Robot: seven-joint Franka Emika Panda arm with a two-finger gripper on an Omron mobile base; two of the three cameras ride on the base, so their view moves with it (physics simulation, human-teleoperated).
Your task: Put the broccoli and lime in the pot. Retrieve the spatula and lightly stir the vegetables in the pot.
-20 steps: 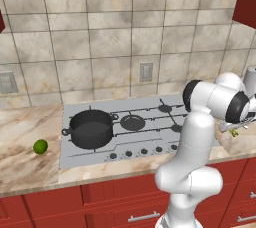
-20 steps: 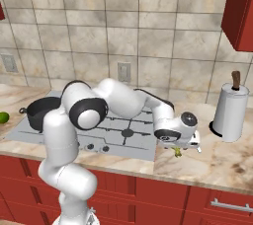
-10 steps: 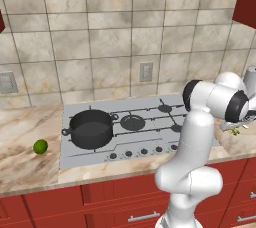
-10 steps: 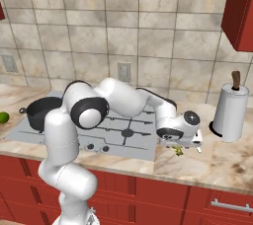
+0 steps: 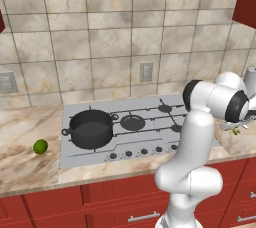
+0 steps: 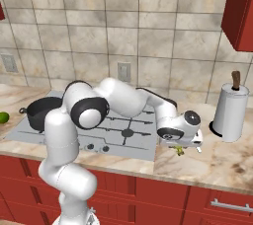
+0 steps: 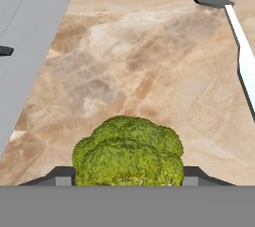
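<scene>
This is a home kitchen: a grey gas cooktop [image 5: 135, 127] with burner grates and a row of knobs along its front edge is set into a beige marble tabletop [image 5: 25, 162]. Behind the cooktop rises a wall of beige stone tiles [image 5: 110, 47] with an outlet, red cabinet fronts [image 6: 163, 194] with metal handles run below it, and a paper towel roll [image 6: 231, 113] stands to its right.
</scene>
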